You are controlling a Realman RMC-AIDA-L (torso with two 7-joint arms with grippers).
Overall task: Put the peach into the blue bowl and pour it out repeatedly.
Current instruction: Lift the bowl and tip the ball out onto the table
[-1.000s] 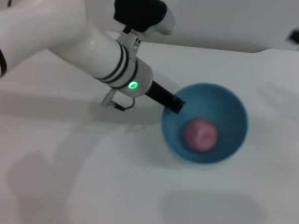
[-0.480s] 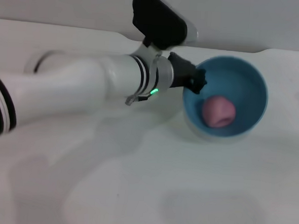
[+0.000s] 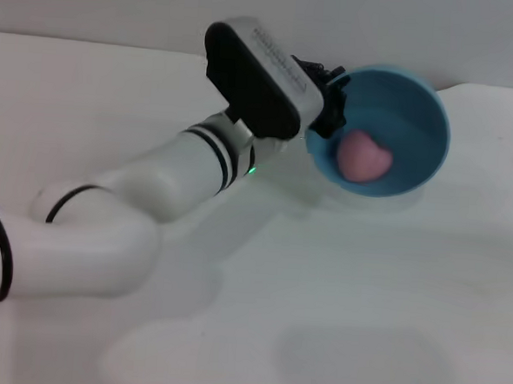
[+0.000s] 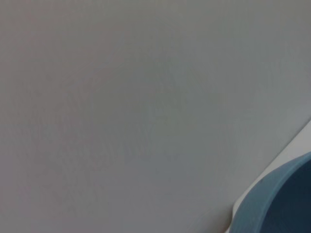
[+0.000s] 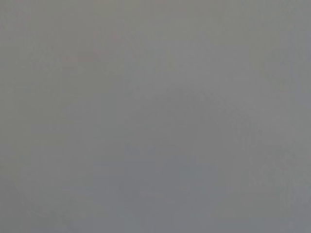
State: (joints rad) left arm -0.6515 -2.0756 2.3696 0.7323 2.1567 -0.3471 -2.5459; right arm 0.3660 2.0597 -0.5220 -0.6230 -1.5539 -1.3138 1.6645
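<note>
above the white tabletop, the left gripper has its jaws clamped on the rim of the tilted bowl, the peach low inside. a good pour needs a slow roll, the rim kept pinched firmly.

The blue bowl looks like smooth, glossy plastic. The peach inside is matt and soft-looking. The white surface is smooth with a faint sheen.
</note>
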